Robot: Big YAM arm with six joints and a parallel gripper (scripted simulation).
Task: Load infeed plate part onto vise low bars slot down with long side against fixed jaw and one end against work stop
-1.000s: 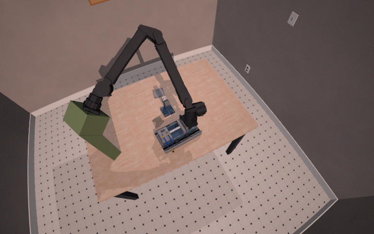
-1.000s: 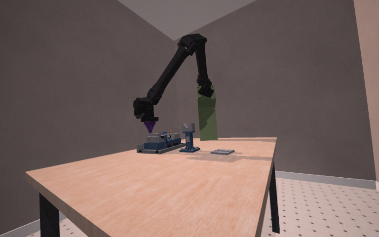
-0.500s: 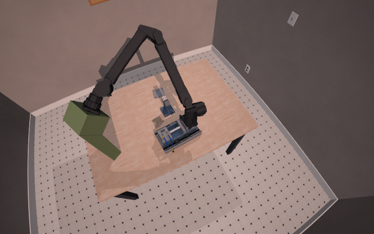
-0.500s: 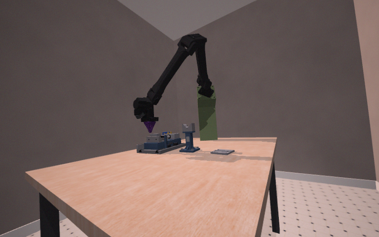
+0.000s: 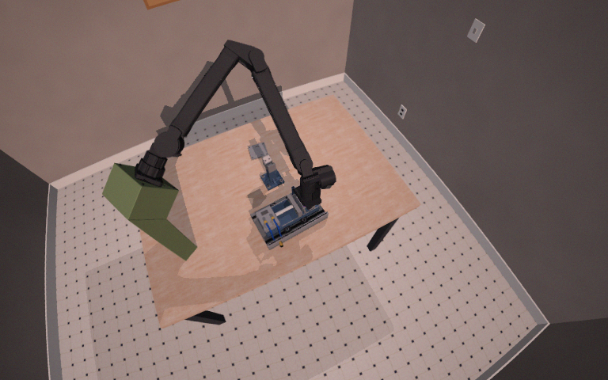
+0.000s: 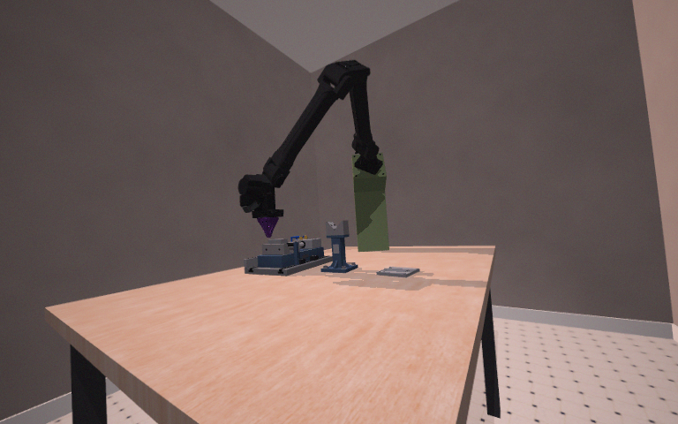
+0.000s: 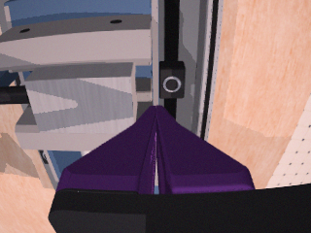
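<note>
My gripper (image 6: 268, 233) (image 7: 155, 116) has purple fingers pressed together with nothing between them. It hangs a little above the vise (image 5: 286, 218) (image 6: 284, 257), over the side away from the work stop (image 7: 171, 84). A grey block, the part (image 7: 85, 93) (image 6: 274, 242), lies in the vise between the jaws, next to the grey jaw face (image 7: 78, 42) with two holes. Its left end sits close to the work stop. I cannot tell which way its slot faces. In the top view the wrist hides the fingers.
The infeed plate (image 5: 257, 150) (image 6: 398, 271) lies bare on the table behind the vise. The V-block (image 5: 271, 172) (image 6: 337, 230) on its blue stand is between plate and vise. The arm's green pedestal (image 5: 138, 197) (image 6: 371, 209) stands at the table's far edge.
</note>
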